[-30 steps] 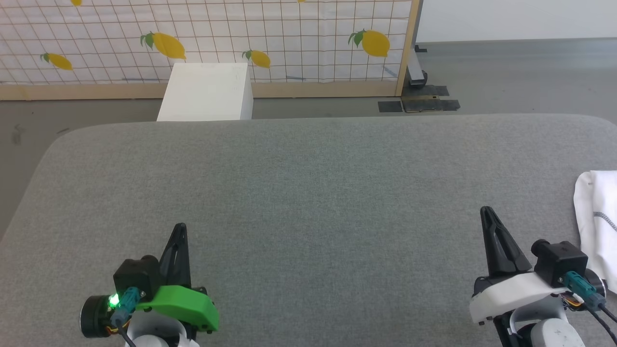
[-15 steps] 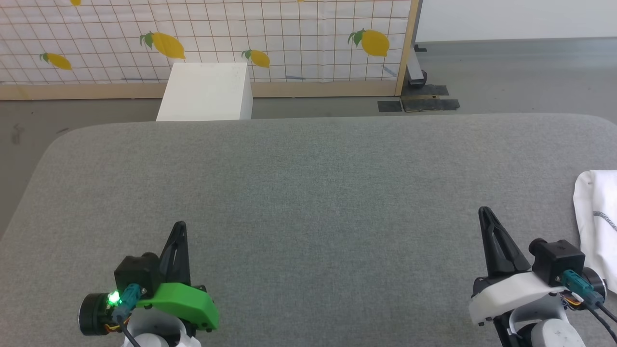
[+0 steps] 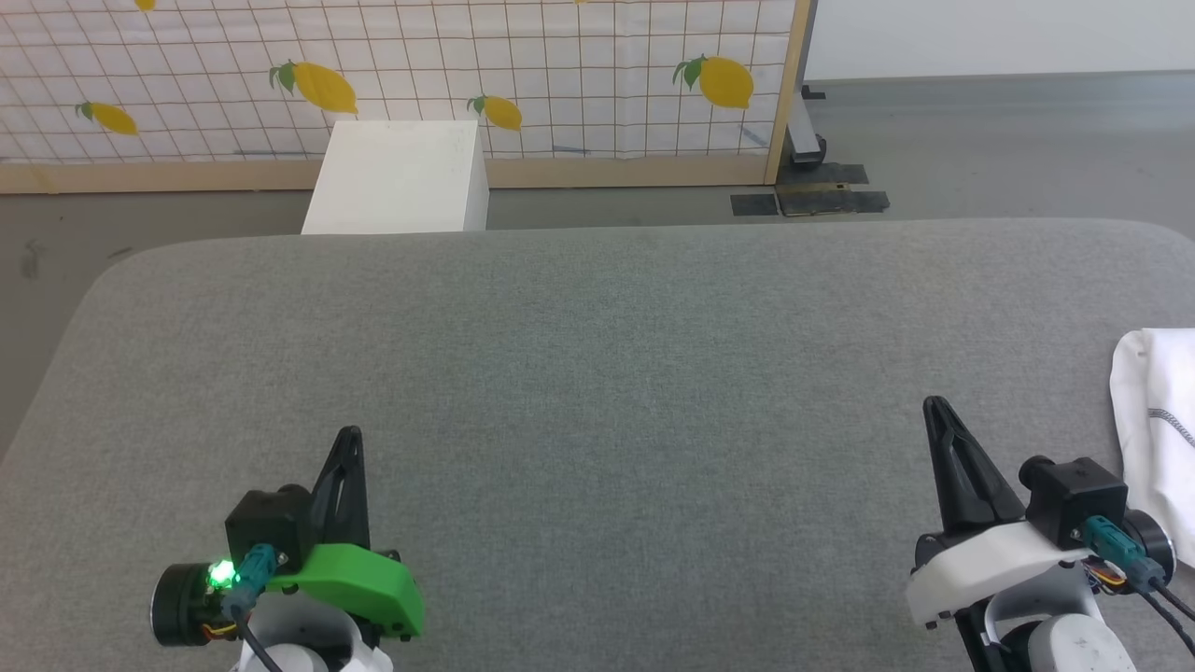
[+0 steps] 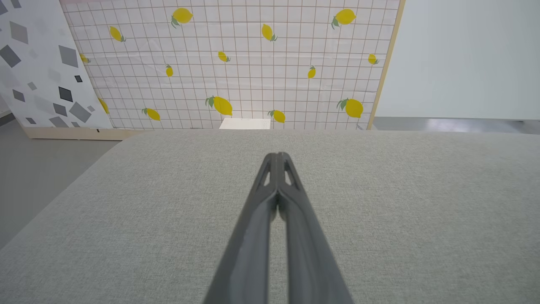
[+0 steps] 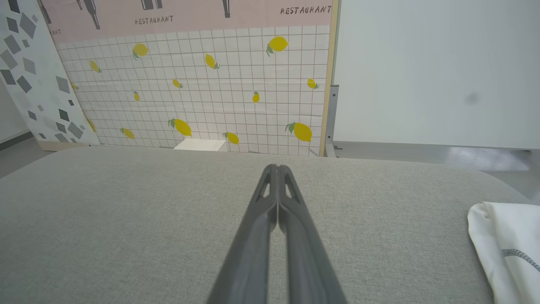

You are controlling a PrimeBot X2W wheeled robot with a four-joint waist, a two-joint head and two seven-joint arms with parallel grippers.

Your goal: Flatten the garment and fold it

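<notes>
Grippers clenched, shirt at the right

Left gripper [image 3: 348,446] and right gripper [image 3: 936,413] each have their fingers pressed together, holding nothing, and point across the grey padded surface [image 3: 597,373]. The garment [image 3: 1156,420], white with a dark flecked seam, lies on that surface's right side, near the right gripper but apart from it. Beyond stands a white box [image 3: 397,177].

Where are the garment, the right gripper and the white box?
garment [image 3: 1146,401], head view, plain white cloth near its left fold
right gripper [image 3: 934,411], head view, tips of its shut jaws
white box [image 3: 397,177], head view, its top face
</notes>
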